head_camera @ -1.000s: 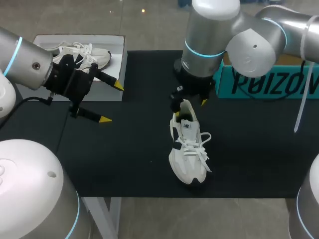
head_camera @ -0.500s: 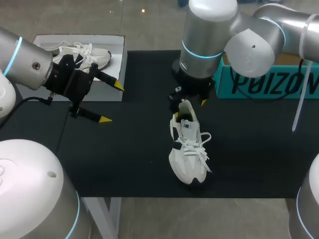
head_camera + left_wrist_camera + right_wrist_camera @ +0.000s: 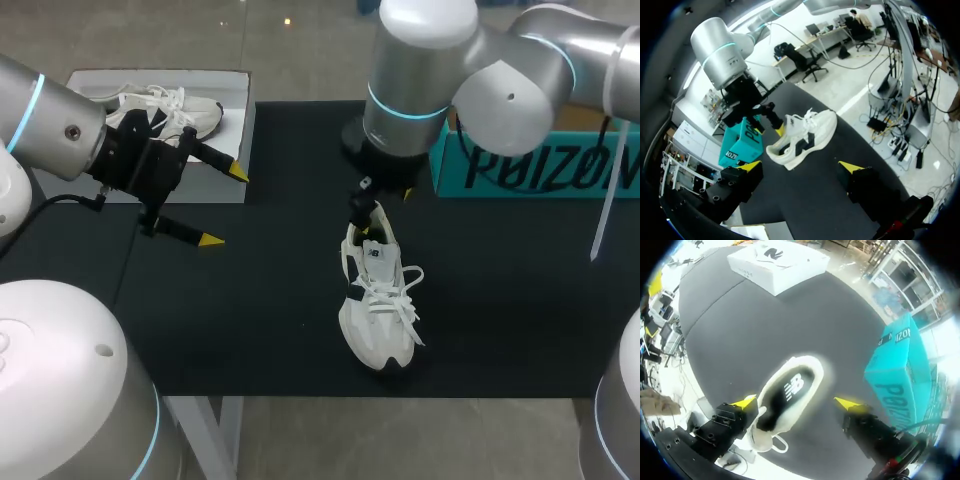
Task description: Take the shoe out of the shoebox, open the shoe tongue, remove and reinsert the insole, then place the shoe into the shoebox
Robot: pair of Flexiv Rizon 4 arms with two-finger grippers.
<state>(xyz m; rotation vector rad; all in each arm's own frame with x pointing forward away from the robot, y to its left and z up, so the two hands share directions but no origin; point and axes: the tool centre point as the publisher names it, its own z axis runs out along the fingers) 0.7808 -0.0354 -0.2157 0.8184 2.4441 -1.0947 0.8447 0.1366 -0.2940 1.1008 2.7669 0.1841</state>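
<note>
At mid-table, right gripper (image 3: pixel 799 404): we've got it hanging over the heel end of the shoe (image 3: pixel 378 300), yellow tips spread wide, one on each side of the heel opening. Nothing is clasped, and we cannot tell whether either finger touches the shoe.
Shoe: it's white and stands upright on its sole on the black mat (image 3: pixel 270 300), out of the box. The toe points to the near edge and the heel sits under our right arm.
Insole (image 3: pixel 787 392): straight down through the wrist camera we see it dark inside the shoe, lying flat.
Laces (image 3: pixel 397 290): they're loose, with loops spilling off to the shoe's right side.
Teal box (image 3: pixel 530 170): it sits just beyond the shoe at the far right of the mat, close by the right arm.
Left gripper (image 3: pixel 801 166): it's well apart from the shoe on the left of the mat. Its fingers are parted and holding nothing, and they aim across at the shoe.
Shoebox (image 3: pixel 240 150): it's white and open at the far left corner, right behind our left gripper.
Second shoe (image 3: pixel 165 108): it's white too and lies inside that shoebox.
</note>
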